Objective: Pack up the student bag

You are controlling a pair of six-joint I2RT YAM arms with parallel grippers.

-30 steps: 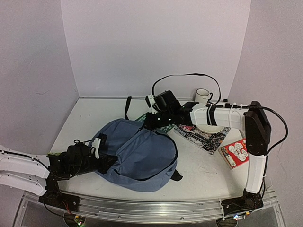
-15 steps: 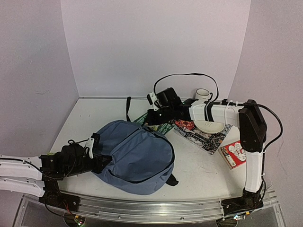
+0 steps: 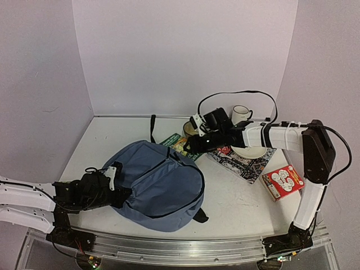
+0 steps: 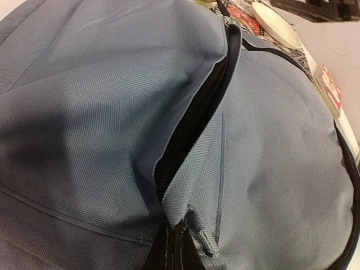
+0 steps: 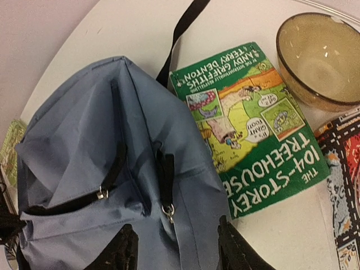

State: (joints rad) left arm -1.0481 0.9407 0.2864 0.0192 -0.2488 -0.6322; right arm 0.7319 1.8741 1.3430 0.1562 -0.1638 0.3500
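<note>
The student bag (image 3: 163, 185), a slate-blue backpack, lies in the middle of the table and fills the left wrist view (image 4: 112, 101), where its black zip (image 4: 197, 118) gapes slightly. My left gripper (image 3: 124, 194) is at the bag's near-left edge. Its jaws (image 4: 175, 239) are shut on a fold of blue fabric at the zip's end. My right gripper (image 3: 192, 147) hovers open over the bag's far end (image 5: 112, 140), fingers (image 5: 121, 250) either side of a black zip pull (image 5: 167, 191) without touching it.
A green Treehouse book (image 5: 253, 129) lies beside the bag's top with an amber glass bowl (image 5: 320, 56) behind it. Right of these are a patterned book (image 3: 242, 164) bearing a white bowl (image 3: 250, 151), a white mug (image 3: 242, 114) and a red box (image 3: 283, 181). A black strap (image 5: 183, 34) trails back.
My right gripper has opened, let go of the bag's top and drawn back to the right. The bag's far end is still bunched up. The left gripper keeps its hold.
</note>
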